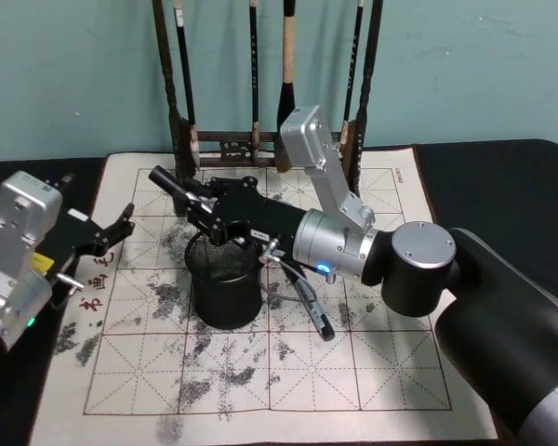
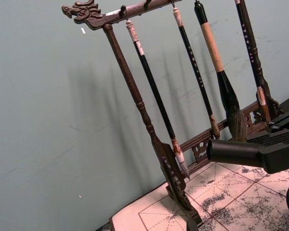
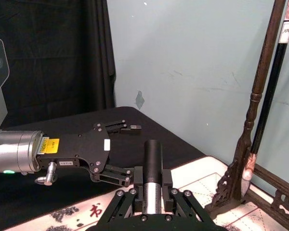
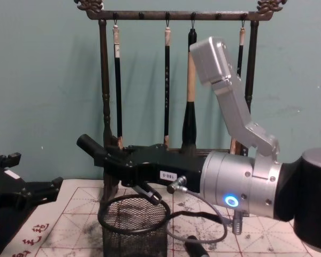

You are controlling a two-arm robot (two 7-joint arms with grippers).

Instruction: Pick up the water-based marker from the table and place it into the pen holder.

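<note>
head view, right tool (image 1: 203, 209): reaches in from the right across the worktop, fingers closed on the black water-based marker (image 1: 170, 184)
head view, marker: tilted, free end up and toward the left, held over the pen holder (image 1: 225, 295) and not inside it
head view, pen holder: black wire-mesh cup, upright on the ink-stained grid mat (image 1: 353, 390), in front of the wooden brush rack (image 1: 225, 147)
head view, left tool (image 1: 121, 237): at the mat's left edge, fingers spread apart, holding nothing
left wrist view, marker (image 2: 231, 152): blunt end juts out of the right tool (image 2: 269, 155), with the rack's hanging brushes (image 2: 213, 48) behind it
right wrist view, marker (image 3: 152, 154): clamped in the right tool (image 3: 152, 188), pointing toward the left tool (image 3: 130, 149), which stands wide open
chest view, marker (image 4: 89, 143): gripped by the right tool (image 4: 117, 159), slanted above the pen holder (image 4: 132, 227), clear of its rim
chest view, left tool (image 4: 32, 174): low at the left edge, apart from the holder
</note>
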